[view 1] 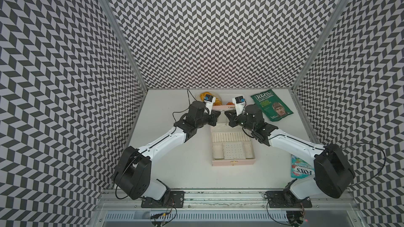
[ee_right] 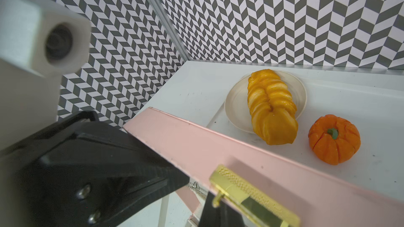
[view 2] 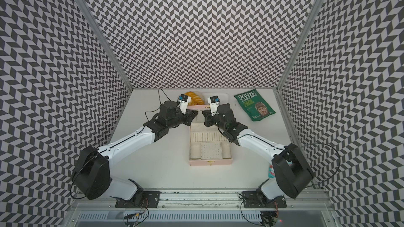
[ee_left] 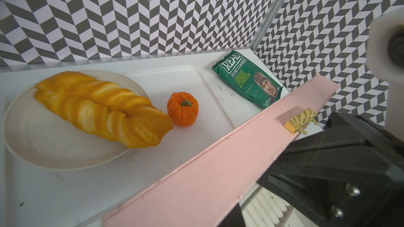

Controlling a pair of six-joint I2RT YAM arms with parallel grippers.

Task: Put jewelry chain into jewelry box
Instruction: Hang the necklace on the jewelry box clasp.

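Note:
The pale pink jewelry box [view 1: 231, 162] [view 2: 209, 162] lies open mid-table, cream ring rolls [view 1: 227, 137] showing. Its lid [ee_left: 196, 182] [ee_right: 218, 145] stands upright at the back, gold clasp [ee_right: 247, 188] on its top edge. My left gripper [view 1: 217, 114] [ee_right: 183, 180] and right gripper [view 1: 227, 114] [ee_left: 262, 182] meet tip to tip just in front of the lid's top edge, both shut. A short stretch of thin silver jewelry chain [ee_right: 197, 187] with a small ring runs between the two tips, under the lid's edge. The rest of the chain is hidden.
Behind the lid a white tray [ee_left: 207, 88] holds a plate [ee_left: 32, 140] with a glazed orange pastry [ee_left: 98, 108] and a small orange pumpkin [ee_left: 183, 109]. A green crisp bag [view 1: 271, 107] lies back right. A teal sweets bag [view 1: 300, 169] lies under the right arm.

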